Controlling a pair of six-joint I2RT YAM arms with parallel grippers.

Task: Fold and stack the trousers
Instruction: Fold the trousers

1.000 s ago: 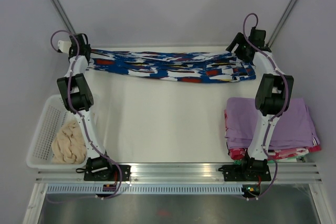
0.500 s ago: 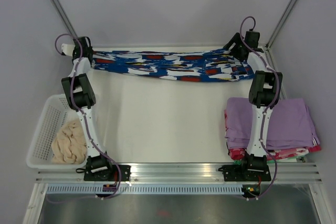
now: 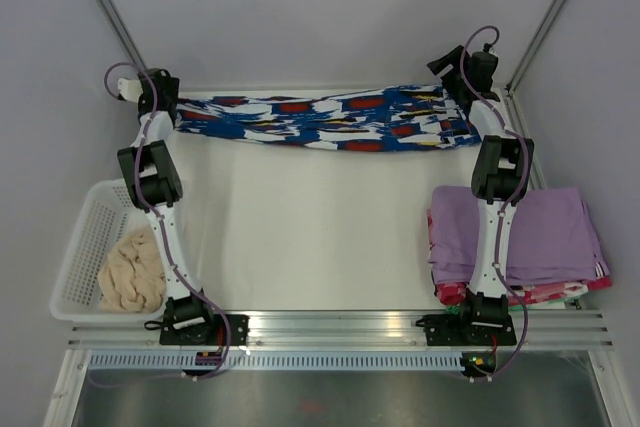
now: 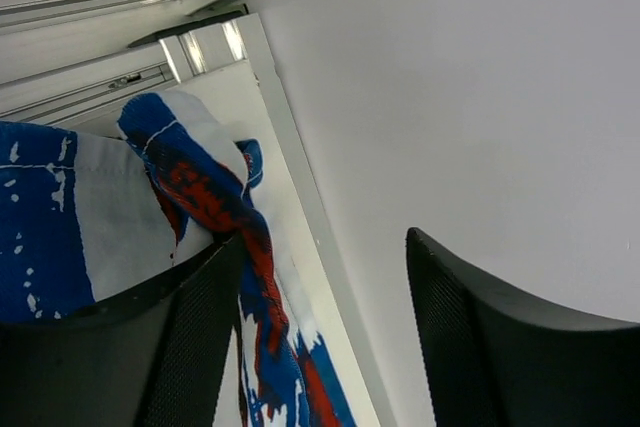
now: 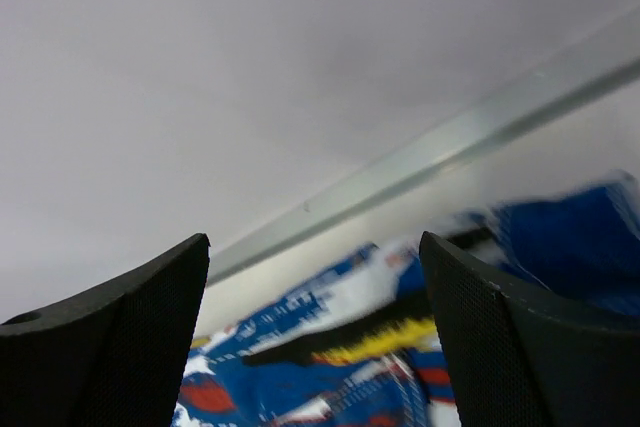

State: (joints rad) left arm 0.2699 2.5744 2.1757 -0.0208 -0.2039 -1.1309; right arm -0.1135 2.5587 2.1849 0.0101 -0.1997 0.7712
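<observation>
Left tool newly spread apart beside trousers, right tool spread wide, empty

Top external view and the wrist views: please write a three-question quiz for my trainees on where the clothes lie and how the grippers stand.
1. True or false: the thin blue, white and black printed trousers lie stretched across the far end of the white table.
2. Multiple choice: the cream fluffy bundle lies (A) in the white mesh basket, (B) on the lilac stack, (C) on the trousers.
3. Fill in: the right gripper's jaws stand ____.
Key: 1 true; 2 A; 3 open.
</observation>
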